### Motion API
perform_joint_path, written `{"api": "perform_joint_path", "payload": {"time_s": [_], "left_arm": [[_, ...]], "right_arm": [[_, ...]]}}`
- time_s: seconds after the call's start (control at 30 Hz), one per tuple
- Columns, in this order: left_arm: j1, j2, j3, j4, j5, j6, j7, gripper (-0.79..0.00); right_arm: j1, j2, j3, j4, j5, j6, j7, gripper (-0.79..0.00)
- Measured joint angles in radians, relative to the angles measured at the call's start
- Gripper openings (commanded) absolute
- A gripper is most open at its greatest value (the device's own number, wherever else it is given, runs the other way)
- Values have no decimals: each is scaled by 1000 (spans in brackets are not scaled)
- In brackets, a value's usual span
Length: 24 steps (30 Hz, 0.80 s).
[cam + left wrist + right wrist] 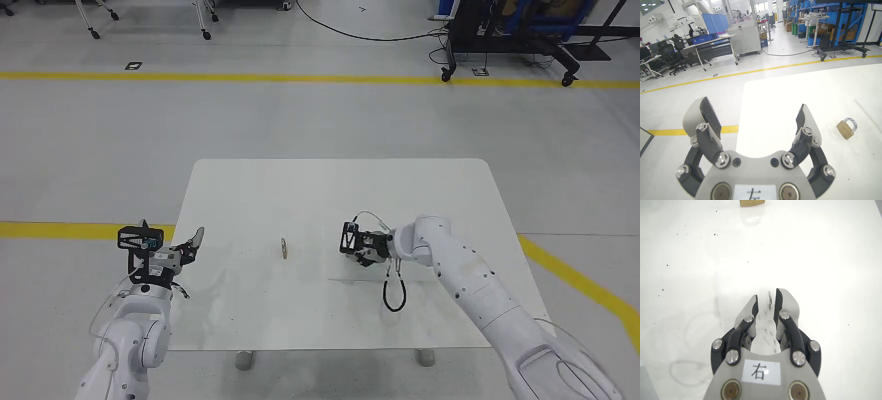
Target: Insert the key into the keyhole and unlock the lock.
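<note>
Left fingers (710,117): spread wide, nothing between them. From above I hang at the left edge of the white bench (330,180).
Right fingers (779,302): a narrow way apart, low over the bench, right of its middle in the top view.
Thin silver metal key (769,299): between my right fingers, seen edge-on and hard to read. It sits nearer one pad, and I cannot tell whether it touches that pad. There is a clear gap on the other side.
Brass padlock (845,128): on the bench well left of its middle (284,248), between my two arms and apart from both. My left wrist view shows it tilted, silver shackle uppermost.
Padlock, right wrist view (752,202): body cut off by the frame edge.
Keyhole: too small to make out.
Shackle: latched or free, cannot tell.
</note>
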<state>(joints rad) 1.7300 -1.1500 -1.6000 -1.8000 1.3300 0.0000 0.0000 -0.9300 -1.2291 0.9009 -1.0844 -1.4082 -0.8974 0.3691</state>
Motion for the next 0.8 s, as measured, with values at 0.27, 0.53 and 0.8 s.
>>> {"api": "perform_joint_path", "payload": {"time_s": [0.27, 0.53, 0.8], "left_arm": [[0, 0, 0, 0, 0, 0, 0, 0], [0, 0, 0, 0, 0, 0, 0, 0], [0, 0, 0, 0, 0, 0, 0, 0]], "right_arm": [[14, -2, -9, 21, -11, 11, -58, -785], [-7, 14, 24, 43, -19, 3, -193, -785], [-41, 32, 77, 94, 10, -4, -432, -785]]}}
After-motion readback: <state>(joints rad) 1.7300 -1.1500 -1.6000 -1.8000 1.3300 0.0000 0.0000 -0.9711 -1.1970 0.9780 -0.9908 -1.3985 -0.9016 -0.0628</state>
